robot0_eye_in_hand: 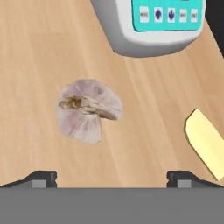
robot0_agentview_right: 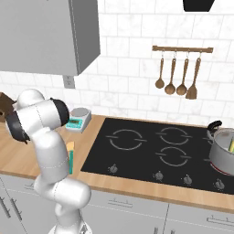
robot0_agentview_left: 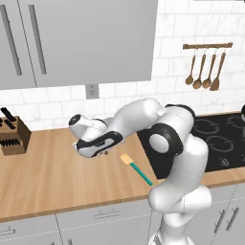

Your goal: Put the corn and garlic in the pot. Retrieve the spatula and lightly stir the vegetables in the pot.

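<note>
The wooden tabletop is a broad slab of pale, straight-grained timber, and the jaws hang low over it with the hand pointed down. To one side of the jaws lies the hob, a flat, glossy black glass plate marked with thin grey rings and a row of small knobs. At its far end, well apart from the jaws, stands the pot, a straight-sided cylinder of shiny steel with a dark loop handle; a sliver of pale yellow-green, the corn, shows inside it. A kitchen scale with a smooth, rounded white body and a teal button panel sits just beyond the jaws in the hand view. The spatula lies flat on the wood near the jaws, a slim teal handle ending in a small, square yellow-orange blade. Smallest is the garlic, a knobbly bulb of papery beige-grey skin with a brownish stem scar, lying on the wood ahead of the gripper, nearer one fingertip than the other. The jaws are spread wide, the two dark tips far apart, gripping nothing.
</note>
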